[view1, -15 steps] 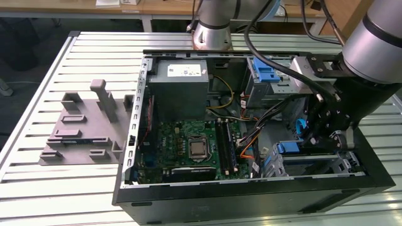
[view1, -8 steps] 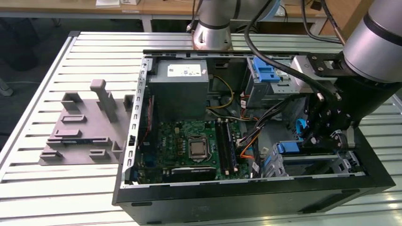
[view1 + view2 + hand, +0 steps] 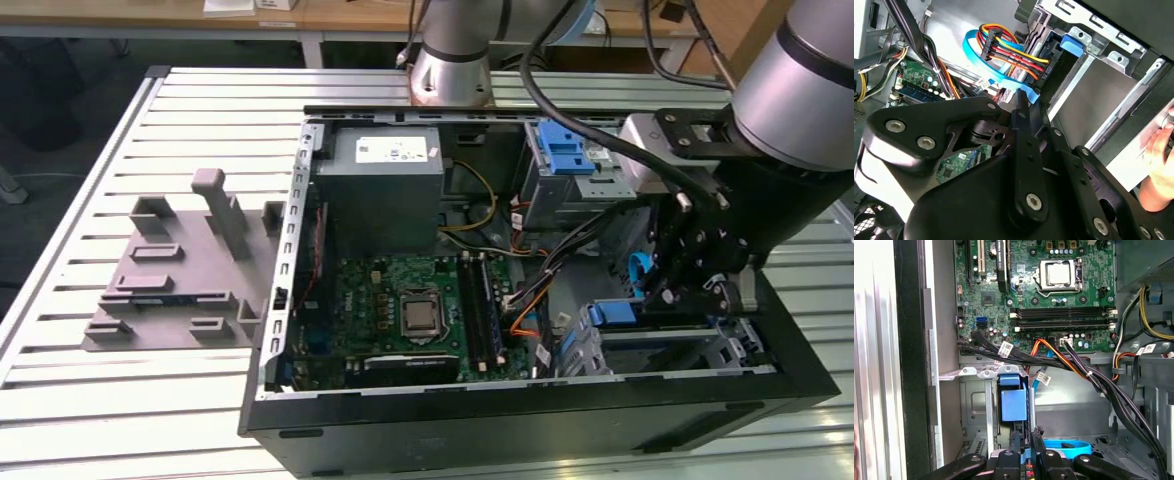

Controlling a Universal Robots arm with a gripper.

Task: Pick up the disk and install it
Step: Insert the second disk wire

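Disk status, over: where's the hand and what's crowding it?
Hand low inside the computer case, at the drive cage. Disk edge-on at its tips, grip unclear. Cable bundle and blue data cable close by.

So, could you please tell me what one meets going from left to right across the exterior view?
Grey plastic fixture on the slatted table → grey power supply box → green motherboard → blue drive bracket → the robot's black tool.

An open computer case on a slatted table — green motherboard inside, grey fixture beside.
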